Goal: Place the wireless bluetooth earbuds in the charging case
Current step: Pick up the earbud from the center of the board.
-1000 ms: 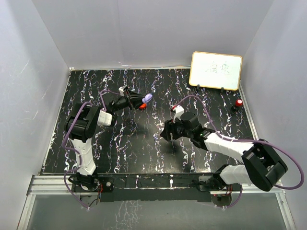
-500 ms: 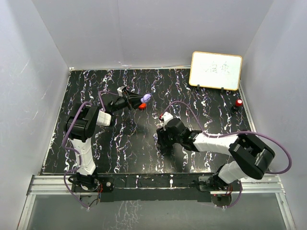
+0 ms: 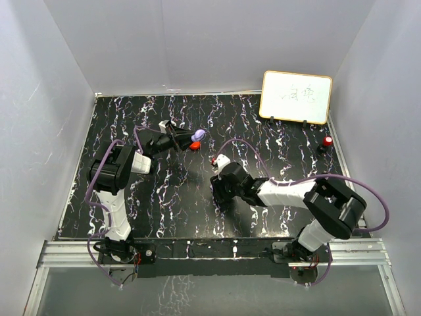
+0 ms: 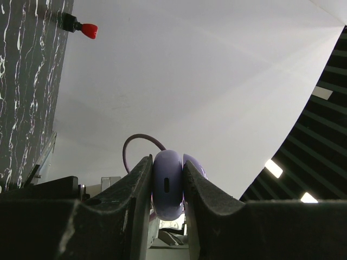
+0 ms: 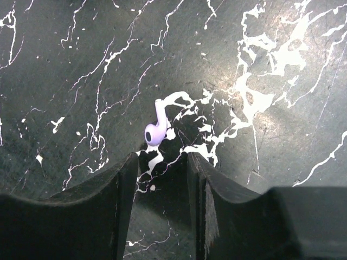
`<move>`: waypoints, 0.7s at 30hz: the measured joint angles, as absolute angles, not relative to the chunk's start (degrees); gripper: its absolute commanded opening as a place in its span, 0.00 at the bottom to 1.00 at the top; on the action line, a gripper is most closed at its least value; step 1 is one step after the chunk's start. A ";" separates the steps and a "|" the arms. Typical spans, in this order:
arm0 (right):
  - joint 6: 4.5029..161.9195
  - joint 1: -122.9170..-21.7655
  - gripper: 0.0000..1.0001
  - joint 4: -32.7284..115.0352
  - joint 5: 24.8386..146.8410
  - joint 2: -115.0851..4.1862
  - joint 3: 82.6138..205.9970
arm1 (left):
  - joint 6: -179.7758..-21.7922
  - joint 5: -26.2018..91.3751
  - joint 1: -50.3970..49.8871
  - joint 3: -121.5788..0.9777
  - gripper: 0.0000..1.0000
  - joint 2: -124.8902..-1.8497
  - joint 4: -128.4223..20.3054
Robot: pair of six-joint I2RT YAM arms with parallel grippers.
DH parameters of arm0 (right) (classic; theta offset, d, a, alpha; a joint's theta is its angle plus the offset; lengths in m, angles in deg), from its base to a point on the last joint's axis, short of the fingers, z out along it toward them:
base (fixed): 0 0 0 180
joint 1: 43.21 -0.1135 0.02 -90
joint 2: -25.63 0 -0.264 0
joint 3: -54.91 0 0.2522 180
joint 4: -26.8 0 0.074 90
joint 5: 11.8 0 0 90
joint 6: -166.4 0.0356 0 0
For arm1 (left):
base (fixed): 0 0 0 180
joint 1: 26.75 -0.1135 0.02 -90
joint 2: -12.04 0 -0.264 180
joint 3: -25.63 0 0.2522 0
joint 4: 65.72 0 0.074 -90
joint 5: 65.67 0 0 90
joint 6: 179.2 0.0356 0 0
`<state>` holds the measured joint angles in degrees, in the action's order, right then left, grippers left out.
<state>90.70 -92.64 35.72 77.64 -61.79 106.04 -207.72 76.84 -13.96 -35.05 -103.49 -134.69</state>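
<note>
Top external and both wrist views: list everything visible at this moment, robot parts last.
purple earbud: one, pale purple, lying on the table just ahead of the right fingertips
purple case: one, purple, clamped in the left gripper
small red object: one, red, on the table beside the left gripper; too small to identify
red-capped knob: one, red on black, table's right edge
whiteboard: one, white, pale frame, far right corner
table: one, black with white veins
left gripper: one, black, shut on the case
right gripper: one, black, open, low over the earbud

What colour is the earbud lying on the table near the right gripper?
Pale purple; the earbud shows best in the right wrist view.
</note>
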 measured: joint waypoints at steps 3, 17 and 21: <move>90.37 -92.77 0.38 35.21 77.55 -62.64 106.43 | -207.72 76.84 -13.96 -35.05 0.00 -103.49 -134.69; 89.96 -93.41 0.31 33.38 76.83 -64.41 107.24 | -207.72 76.84 -14.11 -34.83 0.00 -103.49 -134.69; 89.96 -93.45 0.30 33.03 76.79 -64.93 107.59 | -207.72 76.84 -14.26 -34.65 0.00 -103.49 -134.69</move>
<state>89.96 -93.45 33.03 76.79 -64.93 107.59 -207.72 76.84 -14.26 -34.65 -103.49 -134.69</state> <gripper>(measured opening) 0.306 0.248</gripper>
